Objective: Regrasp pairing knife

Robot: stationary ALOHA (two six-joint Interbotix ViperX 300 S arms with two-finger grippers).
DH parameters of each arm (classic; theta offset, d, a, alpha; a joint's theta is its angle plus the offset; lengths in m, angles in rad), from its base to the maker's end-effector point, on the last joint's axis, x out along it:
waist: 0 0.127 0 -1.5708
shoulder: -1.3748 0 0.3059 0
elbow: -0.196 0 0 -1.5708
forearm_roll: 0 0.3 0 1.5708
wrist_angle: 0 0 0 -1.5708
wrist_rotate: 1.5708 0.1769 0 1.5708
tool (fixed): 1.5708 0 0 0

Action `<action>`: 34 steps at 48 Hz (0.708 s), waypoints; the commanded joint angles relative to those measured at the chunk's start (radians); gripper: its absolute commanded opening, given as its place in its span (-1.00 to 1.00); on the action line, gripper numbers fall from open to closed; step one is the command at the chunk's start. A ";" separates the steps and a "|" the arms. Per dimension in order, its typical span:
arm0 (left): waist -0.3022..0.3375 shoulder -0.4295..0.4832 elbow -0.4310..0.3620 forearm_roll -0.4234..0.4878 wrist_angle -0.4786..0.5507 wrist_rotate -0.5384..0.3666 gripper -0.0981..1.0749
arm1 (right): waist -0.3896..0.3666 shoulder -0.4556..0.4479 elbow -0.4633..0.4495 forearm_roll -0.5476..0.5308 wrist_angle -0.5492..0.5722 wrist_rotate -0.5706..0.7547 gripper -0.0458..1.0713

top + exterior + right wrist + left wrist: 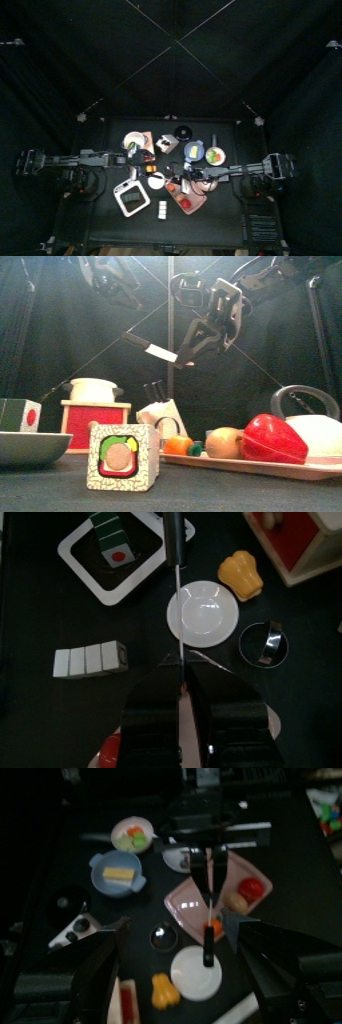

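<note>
From the right wrist camera you can see it plainly: the right claw [178, 662] has its two jaws pinched tight on the paring knife [175, 572], which reaches straight out beyond the fingertips, over a small white plate [203, 612]. Just off to one side of the blade sits a yellow toy [242, 569], and a tray with a sushi piece [118, 550] lies past the knife's far end.

The left wrist camera shows what the other cannot: the left claw [171, 963] standing wide open with nothing in it, and the right arm across from it holding the knife [207, 918] pointing toward those open jaws, above a pink tray [201, 903].

From the front the knife [158, 351] hangs high in the air, well above the table things.
</note>
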 commanded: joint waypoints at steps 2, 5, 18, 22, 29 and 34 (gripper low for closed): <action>0.025 -0.048 0.129 -0.008 -0.206 -0.002 0.94 | 0.003 -0.043 0.002 0.015 -0.028 0.000 -0.34; 0.023 -0.066 0.196 -0.017 -0.288 -0.002 0.94 | 0.003 -0.044 0.009 0.023 -0.034 0.000 -0.34; 0.006 -0.091 0.422 -0.084 -0.623 -0.003 0.94 | 0.015 -0.035 0.006 0.008 -0.048 -0.002 -0.34; -0.025 -0.091 0.472 -0.084 -0.680 -0.003 0.94 | 0.021 -0.034 0.006 0.011 -0.051 -0.002 -0.34; -0.086 -0.089 0.514 -0.091 -0.733 -0.005 0.94 | 0.029 -0.021 0.006 0.008 -0.052 -0.002 -0.34; -0.120 -0.067 0.515 -0.106 -0.744 -0.005 0.94 | 0.037 -0.006 0.002 0.002 -0.052 -0.005 -0.34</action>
